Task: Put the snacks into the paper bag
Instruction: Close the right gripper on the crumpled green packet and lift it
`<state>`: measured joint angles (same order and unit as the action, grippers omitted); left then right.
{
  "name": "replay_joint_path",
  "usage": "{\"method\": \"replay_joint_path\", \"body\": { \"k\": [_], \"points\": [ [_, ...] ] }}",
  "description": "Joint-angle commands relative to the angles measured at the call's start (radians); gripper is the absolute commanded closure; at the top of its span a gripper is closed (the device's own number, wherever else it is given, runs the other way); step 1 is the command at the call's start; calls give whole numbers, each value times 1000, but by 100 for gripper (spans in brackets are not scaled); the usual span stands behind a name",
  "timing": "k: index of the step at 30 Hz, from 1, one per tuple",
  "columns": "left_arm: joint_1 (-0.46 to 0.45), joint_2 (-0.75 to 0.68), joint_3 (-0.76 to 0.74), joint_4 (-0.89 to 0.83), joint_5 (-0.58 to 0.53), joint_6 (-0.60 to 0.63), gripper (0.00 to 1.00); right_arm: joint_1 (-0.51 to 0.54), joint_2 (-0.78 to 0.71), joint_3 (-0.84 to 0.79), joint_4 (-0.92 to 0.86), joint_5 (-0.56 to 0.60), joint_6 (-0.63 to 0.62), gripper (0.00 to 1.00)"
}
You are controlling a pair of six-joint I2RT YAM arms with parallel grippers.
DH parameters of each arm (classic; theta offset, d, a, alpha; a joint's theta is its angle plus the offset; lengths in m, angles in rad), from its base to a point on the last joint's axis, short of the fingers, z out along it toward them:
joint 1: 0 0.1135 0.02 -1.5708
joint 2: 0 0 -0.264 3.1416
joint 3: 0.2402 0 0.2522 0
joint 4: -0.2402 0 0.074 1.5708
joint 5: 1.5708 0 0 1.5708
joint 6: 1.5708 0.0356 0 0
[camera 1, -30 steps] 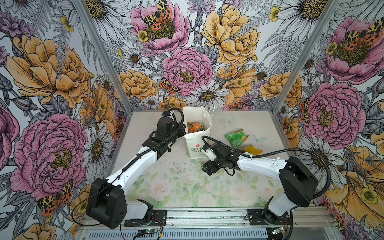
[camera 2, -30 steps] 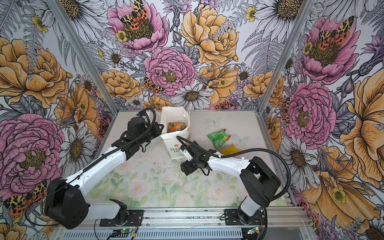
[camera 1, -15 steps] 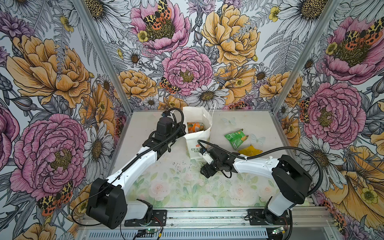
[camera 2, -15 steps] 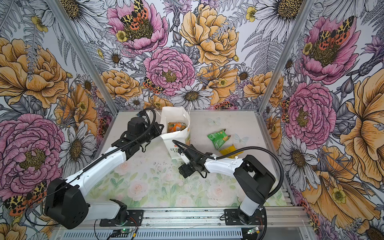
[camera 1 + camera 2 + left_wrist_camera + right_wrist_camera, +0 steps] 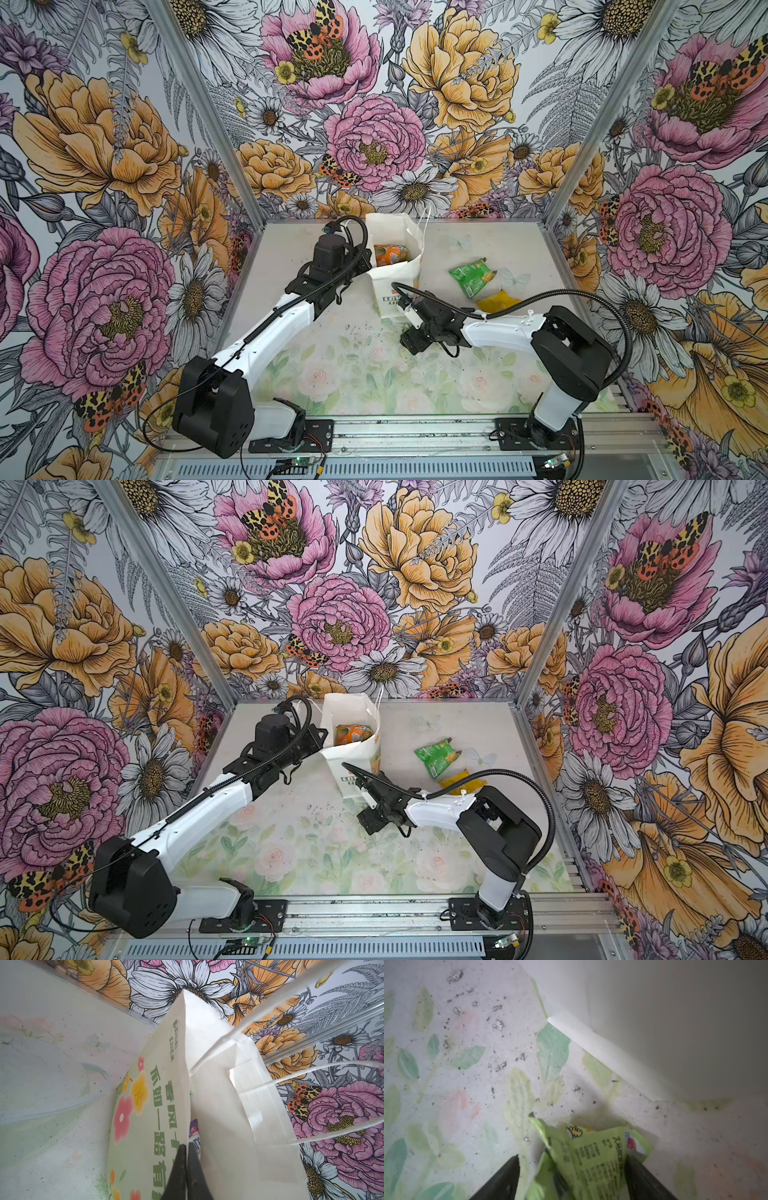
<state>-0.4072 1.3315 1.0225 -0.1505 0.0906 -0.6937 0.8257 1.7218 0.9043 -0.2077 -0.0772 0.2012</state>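
The white paper bag stands upright at the back middle in both top views, with an orange-white snack inside. My left gripper is shut on the bag's rim; a purple packet shows just inside. My right gripper is low over the table in front of the bag. Its jaws stand open on either side of a small pale green packet, which touches one finger. A green packet and a yellow one lie right of the bag.
Floral walls close in the table at the back and both sides, with metal corner posts. The bag's white cord handles stick up past the left gripper. Dark specks dot the table print near the right gripper.
The right gripper has come down in front of the bag, and its jaws have narrowed around the pale green packet. The left arm and bag have not moved.
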Motion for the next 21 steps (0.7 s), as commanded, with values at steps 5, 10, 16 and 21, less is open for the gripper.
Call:
{"method": "replay_joint_path", "body": {
  "k": [5,10,16,21],
  "points": [
    [13,1,9,13,8,6,100,9,19,-12,40,47,16,26],
    [13,1,10,14,8,5,100,9,-2,-22,40,62,17,34],
    [12,0,9,14,8,5,100,8,-14,-27,39,74,17,44],
    [11,0,10,14,8,5,100,8,-39,-36,39,79,12,51]
  ]
}}
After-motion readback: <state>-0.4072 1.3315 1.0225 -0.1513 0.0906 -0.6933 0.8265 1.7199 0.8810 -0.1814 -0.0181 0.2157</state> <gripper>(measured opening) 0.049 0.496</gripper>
